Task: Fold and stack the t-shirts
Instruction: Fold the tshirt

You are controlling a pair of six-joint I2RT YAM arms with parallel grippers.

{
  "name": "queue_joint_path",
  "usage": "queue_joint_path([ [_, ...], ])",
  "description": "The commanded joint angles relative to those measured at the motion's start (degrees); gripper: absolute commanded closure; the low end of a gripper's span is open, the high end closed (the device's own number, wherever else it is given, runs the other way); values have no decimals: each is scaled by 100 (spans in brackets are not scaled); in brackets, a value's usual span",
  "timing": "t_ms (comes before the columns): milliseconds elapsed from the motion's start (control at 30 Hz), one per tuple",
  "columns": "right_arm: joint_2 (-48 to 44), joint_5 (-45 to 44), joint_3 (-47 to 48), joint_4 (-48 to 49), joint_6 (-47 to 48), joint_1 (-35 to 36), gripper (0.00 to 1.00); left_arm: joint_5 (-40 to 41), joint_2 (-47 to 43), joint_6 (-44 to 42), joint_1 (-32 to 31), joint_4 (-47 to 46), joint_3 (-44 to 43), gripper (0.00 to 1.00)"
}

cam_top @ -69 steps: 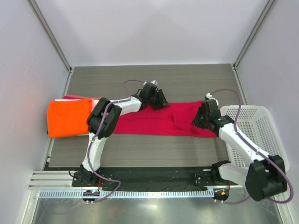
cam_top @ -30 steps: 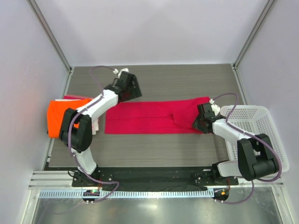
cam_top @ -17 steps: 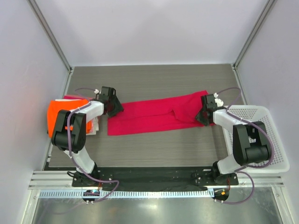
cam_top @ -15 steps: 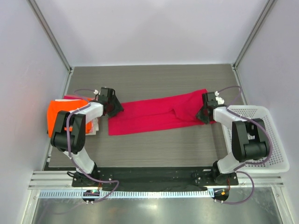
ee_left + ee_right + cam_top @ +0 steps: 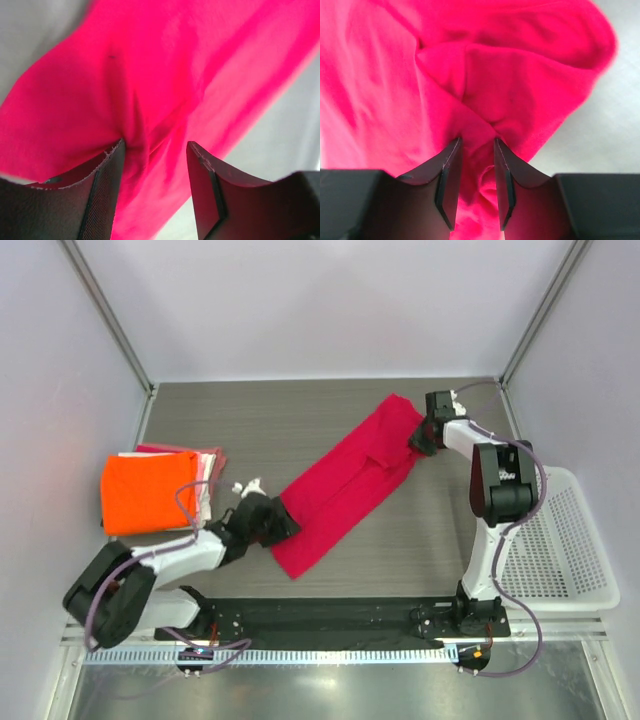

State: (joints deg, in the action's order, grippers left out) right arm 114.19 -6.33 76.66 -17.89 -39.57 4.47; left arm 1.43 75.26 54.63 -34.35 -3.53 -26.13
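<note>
Top external view shows the grey wood-grain table [image 5: 400, 570] with a long, folded crimson-red cloth t-shirt [image 5: 345, 480] stretched diagonally from near its far right corner toward the middle of its near edge. A white plastic lattice basket [image 5: 560, 550] sits at the right edge toward the near corner, and a folded bright orange t-shirt [image 5: 145, 490] lies on a pale pink-and-white t-shirt [image 5: 208, 465] by the left edge. The left gripper [image 5: 278, 523] is open over the crimson cloth's near end, and the right gripper [image 5: 418, 435] is part open at a bunched fold at the far end.
</note>
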Motion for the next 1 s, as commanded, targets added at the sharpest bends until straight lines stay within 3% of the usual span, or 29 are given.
queue_joint_path([
  [0, 795, 378, 804, -83, 142, 273, 62, 286, -300, 1369, -1278, 1135, 942, 44],
  [100, 1499, 535, 1657, -171, 169, 545, 61, 901, -644, 2347, -2441, 1118, 1101, 44],
  [133, 1657, 562, 1885, -206, 204, 607, 60, 1059, -645, 2907, -3202, 1118, 1049, 43],
  [233, 2299, 721, 2746, -399, 266, 818, 56, 1763, -286, 3299, -4400, 1109, 313, 38],
  [333, 2800, 685, 3582, -628, 266, 889, 46, 1922, 391, 3151, -4843, 1415, -751, 29],
  [467, 3100, 887, 4425, -804, 388, 889, 41, 2273, 455, 3027, -4844, 2469, -1386, 14],
  [667, 2899, 1397, 4708, -795, 643, 906, 37, 2449, -1187, 2711, -4652, 2690, -1123, 5],
  [767, 2523, 1721, 4587, -673, 679, 906, 34, 2127, -1944, 2255, -4126, 2857, -982, 4],
  [900, 1775, 1793, 3998, -444, 714, 924, 32, 1247, -2560, 1596, -2450, 2674, -561, 6],
  [967, 1397, 1776, 3427, -295, 810, 924, 32, 1027, -2666, 1227, -2060, 2490, -490, 7],
])
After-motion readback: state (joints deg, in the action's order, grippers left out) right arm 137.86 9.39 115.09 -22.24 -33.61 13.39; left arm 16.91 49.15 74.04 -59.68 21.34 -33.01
